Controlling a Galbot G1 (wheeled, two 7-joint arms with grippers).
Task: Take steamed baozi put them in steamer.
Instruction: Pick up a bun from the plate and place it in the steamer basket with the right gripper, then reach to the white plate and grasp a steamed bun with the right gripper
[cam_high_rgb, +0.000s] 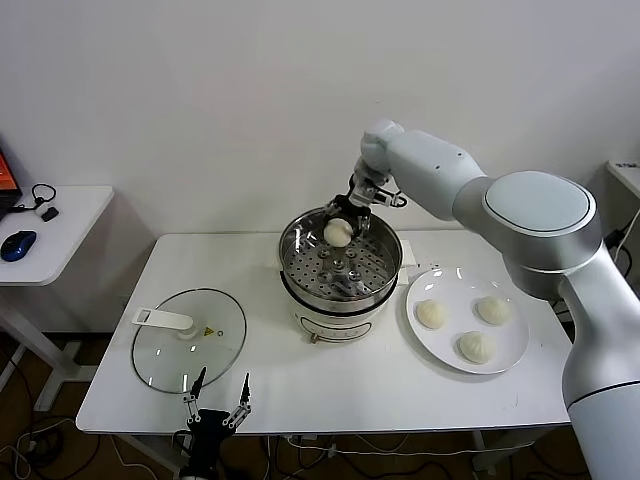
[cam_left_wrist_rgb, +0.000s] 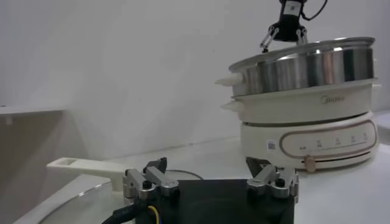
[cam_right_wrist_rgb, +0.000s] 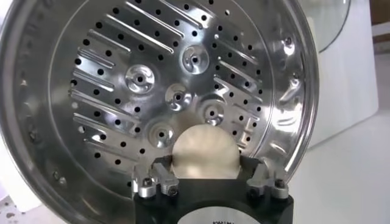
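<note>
The shiny steel steamer (cam_high_rgb: 300, 262) with a perforated floor sits on a white cooker base at the table's middle. My right gripper (cam_high_rgb: 343, 222) is opening around one cream baozi (cam_high_rgb: 338, 233) over the steamer's far side, above the floor. In the right wrist view the baozi (cam_right_wrist_rgb: 203, 152) sits between the fingers (cam_right_wrist_rgb: 159, 171) over the perforated floor (cam_right_wrist_rgb: 152, 79). Three baozi (cam_high_rgb: 431, 313) (cam_high_rgb: 493, 309) (cam_high_rgb: 476, 346) lie on the white plate (cam_high_rgb: 512, 352) to the right. My left gripper (cam_high_rgb: 220, 402) is open and empty at the table's front edge.
A flat glass lid (cam_high_rgb: 215, 360) with a white handle (cam_high_rgb: 162, 320) lies on the table at the front left, just beyond my left gripper. A side desk with a blue mouse (cam_high_rgb: 17, 244) stands at the far left. The wall is close behind the steamer.
</note>
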